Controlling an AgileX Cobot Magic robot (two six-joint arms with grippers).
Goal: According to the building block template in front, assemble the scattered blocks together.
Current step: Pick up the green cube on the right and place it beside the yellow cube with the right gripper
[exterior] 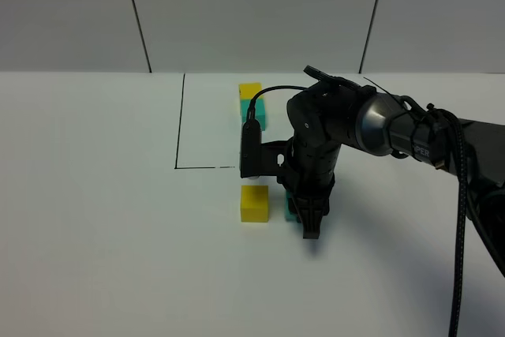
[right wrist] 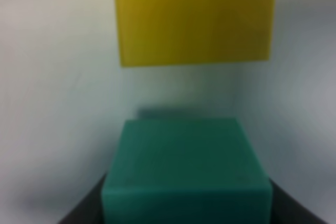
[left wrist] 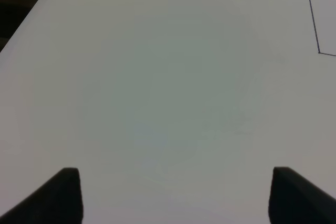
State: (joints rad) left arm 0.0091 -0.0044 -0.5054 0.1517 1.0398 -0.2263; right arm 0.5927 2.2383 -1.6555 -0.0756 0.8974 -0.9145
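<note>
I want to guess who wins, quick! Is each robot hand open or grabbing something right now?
Left gripper: open, holding nothing.
Right gripper: closed on the teal cube.

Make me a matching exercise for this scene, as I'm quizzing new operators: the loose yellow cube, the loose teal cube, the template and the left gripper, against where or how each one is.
Things
1. yellow cube
2. teal cube
3. template
4. left gripper

Places or states
A. inside the black lines
B. open over bare table
C. clamped in the right gripper
D. free on the table, outside the lines

Pairs: 1-D, 2-C, 3-A, 4-B
</note>
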